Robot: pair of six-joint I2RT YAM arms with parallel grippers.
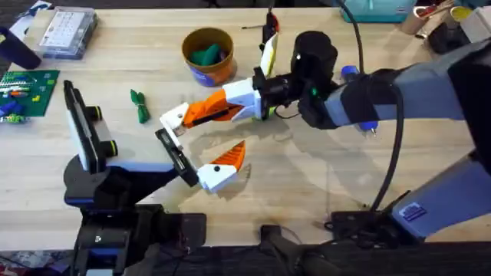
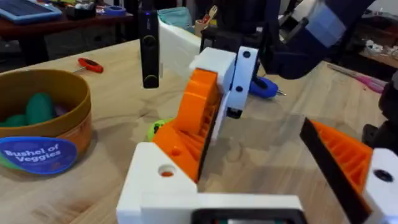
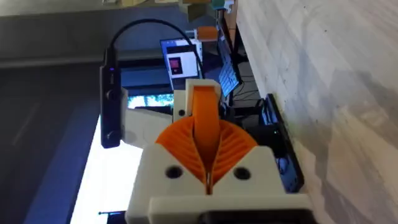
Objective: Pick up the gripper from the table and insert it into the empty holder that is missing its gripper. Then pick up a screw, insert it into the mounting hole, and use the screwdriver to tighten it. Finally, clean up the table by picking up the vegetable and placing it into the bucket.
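Orange ribbed pads of the right hand (image 1: 203, 113) are closed flat on the loose finger (image 1: 178, 116), gripping its ribbed face, with its white mount block sticking out past the tips. That block sits at the far end of the holder (image 1: 175, 157), the black bar on the left arm, at mid-worktop. Whether it is fully seated I cannot tell.

The piece looks like stiff, light printed plastic: a white block with a round mounting hole and an orange ribbed wedge. It should neither bend nor crush, though the smooth white faces could slip. The ribbed flanks are the best place to hold it, leaving the hole clear for the screw.

The left hand (image 2: 267, 124) stands wide open with nothing between. Its mounted finger (image 1: 222, 169) is at the bar's near end.

Farther out, the vegetable (image 1: 140, 106) lies to the left on bare wood, thin, dark green and knotted. It is probably soft and light, best pinched across its middle. The bucket (image 1: 219, 73) stands at the far centre with a teal lump inside. The screwdriver (image 2: 90, 64) lies beyond it, red handle showing.
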